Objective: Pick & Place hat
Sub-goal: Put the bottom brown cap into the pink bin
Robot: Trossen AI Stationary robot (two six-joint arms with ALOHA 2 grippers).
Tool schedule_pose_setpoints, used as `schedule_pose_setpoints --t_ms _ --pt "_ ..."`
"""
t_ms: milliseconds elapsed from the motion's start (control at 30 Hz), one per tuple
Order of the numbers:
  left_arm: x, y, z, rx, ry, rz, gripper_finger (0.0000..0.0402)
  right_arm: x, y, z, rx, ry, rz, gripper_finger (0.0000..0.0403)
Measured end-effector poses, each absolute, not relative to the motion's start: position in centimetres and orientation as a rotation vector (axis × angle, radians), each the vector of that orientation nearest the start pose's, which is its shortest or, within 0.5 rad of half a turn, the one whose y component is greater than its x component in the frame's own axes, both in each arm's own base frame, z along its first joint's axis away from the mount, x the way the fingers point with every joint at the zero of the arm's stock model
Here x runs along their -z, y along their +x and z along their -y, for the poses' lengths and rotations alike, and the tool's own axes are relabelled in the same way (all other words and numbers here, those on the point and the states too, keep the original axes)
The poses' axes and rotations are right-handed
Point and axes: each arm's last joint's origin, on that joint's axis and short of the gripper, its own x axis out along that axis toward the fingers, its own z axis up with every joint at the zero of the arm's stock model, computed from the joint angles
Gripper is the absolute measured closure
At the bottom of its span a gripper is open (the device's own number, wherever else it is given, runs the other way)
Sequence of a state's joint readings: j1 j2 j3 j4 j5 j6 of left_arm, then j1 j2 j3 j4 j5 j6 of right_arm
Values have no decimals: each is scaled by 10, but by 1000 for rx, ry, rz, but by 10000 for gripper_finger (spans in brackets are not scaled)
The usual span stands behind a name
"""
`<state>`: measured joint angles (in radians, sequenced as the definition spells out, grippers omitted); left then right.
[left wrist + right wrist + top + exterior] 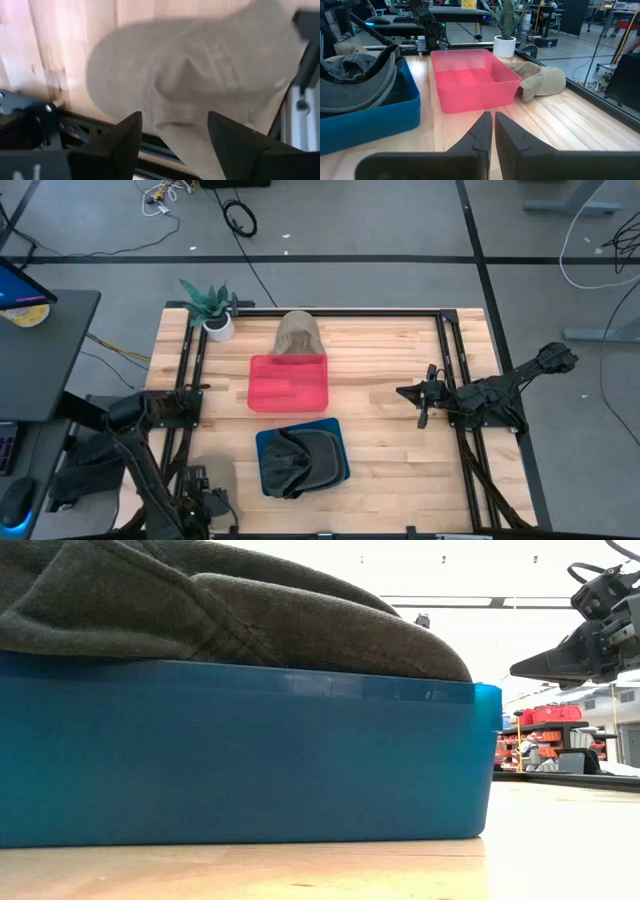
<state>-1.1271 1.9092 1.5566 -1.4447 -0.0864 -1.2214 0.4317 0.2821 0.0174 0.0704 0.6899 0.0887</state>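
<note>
Left claw (172,145) spread, empty, hovering over a beige hat (200,75) at the worktop's (390,410) near-left corner. Right claw (493,131) pressed together, parked at right, well apart. Left arm is clearly nearer; hat lies directly beneath.

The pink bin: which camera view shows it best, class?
The right wrist view: the pink bin shows whole, walls and inside visible. The high view shows it only from above. The low and left wrist views miss it entirely.
</note>
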Motion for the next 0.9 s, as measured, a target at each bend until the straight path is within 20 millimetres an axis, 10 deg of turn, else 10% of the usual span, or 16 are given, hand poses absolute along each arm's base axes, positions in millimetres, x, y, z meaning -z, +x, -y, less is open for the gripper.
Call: schedule_pose_setpoints --t_ms 567,900 --pt "-161 142 289 -261 144 -1676 175 -153 105 -28 264 -16 -153 378" --pt "-153 143 280 -332 155 -1657 281 -153 105 -28 264 -16 -154 378"
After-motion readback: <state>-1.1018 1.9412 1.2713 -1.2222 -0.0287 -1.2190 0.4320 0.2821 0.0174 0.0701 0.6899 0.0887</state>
